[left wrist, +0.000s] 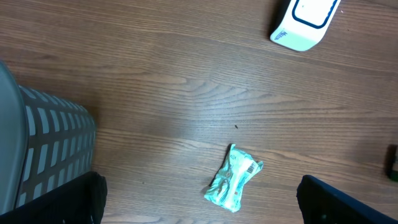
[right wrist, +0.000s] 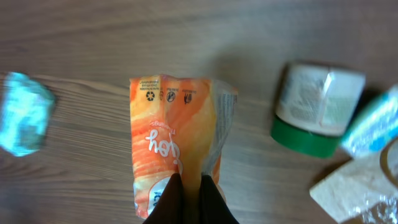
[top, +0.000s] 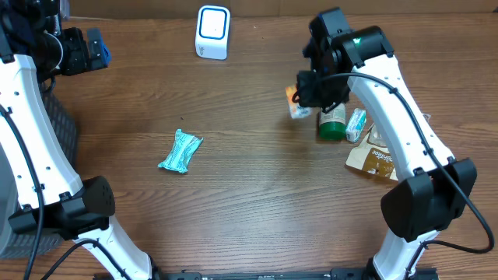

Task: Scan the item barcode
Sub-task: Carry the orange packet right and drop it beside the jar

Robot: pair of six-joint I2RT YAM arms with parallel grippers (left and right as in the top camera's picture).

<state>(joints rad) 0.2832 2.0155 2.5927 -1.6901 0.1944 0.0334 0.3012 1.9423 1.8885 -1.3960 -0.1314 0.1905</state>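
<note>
I see a brown wood-grain desk [top: 257,194] filling every view, and only a thin strip beyond its top edge. At the left edge of the overhead frame stands a grey slatted basket [left wrist: 53,146]; I cannot tell what is in it. A white scanner [top: 212,31] with a blue-ringed face sits at upper centre. A crumpled teal packet [top: 180,152] lies alone left of centre. In the right part of the overhead frame a green-lidded jar [top: 332,123] lies on its side, a teal-and-white packet [top: 355,124] just beside it and a brown pouch [top: 375,159] below them.

The orange pouch [right wrist: 177,140] is at upper right of the overhead frame, just left of the jar, pinched between my right fingers [right wrist: 193,205], which are closed on it. It is orange with white lettering, small recycling marks along one edge and a crinkled silvery side. My left fingers [left wrist: 62,202] stand wide apart, holding nothing, at upper left
</note>
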